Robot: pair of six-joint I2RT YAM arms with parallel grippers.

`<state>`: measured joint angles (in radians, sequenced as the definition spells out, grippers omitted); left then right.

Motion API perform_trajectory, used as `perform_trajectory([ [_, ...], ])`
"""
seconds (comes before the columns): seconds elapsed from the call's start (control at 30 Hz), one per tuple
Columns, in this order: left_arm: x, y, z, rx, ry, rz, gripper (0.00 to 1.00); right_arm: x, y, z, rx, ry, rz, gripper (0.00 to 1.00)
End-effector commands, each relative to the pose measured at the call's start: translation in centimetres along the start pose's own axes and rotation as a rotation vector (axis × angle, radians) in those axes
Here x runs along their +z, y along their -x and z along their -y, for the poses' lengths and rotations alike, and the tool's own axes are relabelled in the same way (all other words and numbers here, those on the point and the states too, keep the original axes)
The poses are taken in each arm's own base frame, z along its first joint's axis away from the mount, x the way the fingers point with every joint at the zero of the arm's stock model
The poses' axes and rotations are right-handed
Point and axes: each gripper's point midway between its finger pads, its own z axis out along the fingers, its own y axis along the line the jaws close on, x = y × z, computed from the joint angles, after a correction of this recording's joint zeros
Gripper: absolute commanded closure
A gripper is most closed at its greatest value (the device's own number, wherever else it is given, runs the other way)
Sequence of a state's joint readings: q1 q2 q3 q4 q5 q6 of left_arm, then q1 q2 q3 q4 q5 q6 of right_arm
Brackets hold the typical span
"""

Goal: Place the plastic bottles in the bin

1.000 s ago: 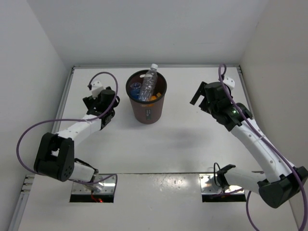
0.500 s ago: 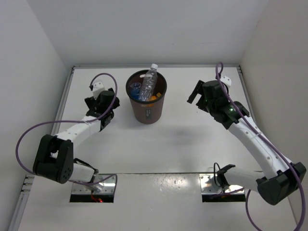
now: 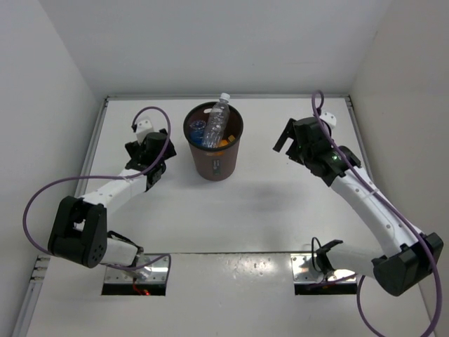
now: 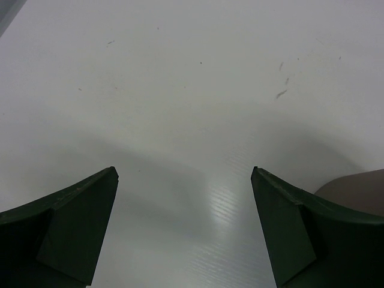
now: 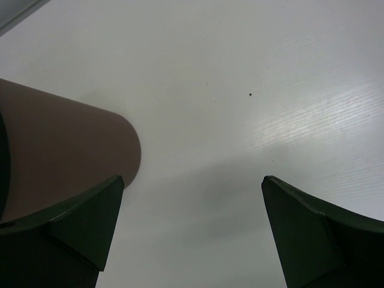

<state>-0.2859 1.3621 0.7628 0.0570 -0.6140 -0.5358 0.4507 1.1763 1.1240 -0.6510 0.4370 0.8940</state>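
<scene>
Bottles (image 3: 216,123) fill bin (image 3: 203,160); left gripper (image 4: 184,177), right gripper (image 5: 192,180) gape empty.

- bin (image 3: 214,158) stands mid-table, the only obstacle; clear bottle (image 3: 217,121) pokes above its rim
- open table (image 3: 266,203) either side of it
- side walls (image 3: 42,105) close in the flanks

The left arm (image 3: 116,188) and right arm (image 3: 372,210) share white link shells, black joints and blocky black bases. A purple cable (image 3: 26,210) loops along each. The left gripper (image 4: 185,174) and right gripper (image 5: 192,180) have dark green wedge-shaped fingers (image 4: 72,234).
</scene>
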Motion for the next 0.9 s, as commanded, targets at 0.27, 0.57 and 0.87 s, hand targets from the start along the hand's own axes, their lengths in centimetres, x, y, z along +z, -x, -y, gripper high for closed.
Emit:
perform_trajectory([
  [0.27,0.4,-0.9,-1.8,0.034,0.043,-0.021,0.0,0.2,-0.1,0.0,0.018,-0.007,-0.008,0.01],
  [0.57,0.7,-0.5,-2.3,0.096,0.064,0.007,0.0,0.3,-0.1,0.0,0.033,-0.001,-0.017,0.01],
  [0.87,0.7,-0.7,-3.7,0.023,0.144,0.03,0.0,1.4,-1.9,-0.3,0.009,-0.01,-0.098,0.03],
])
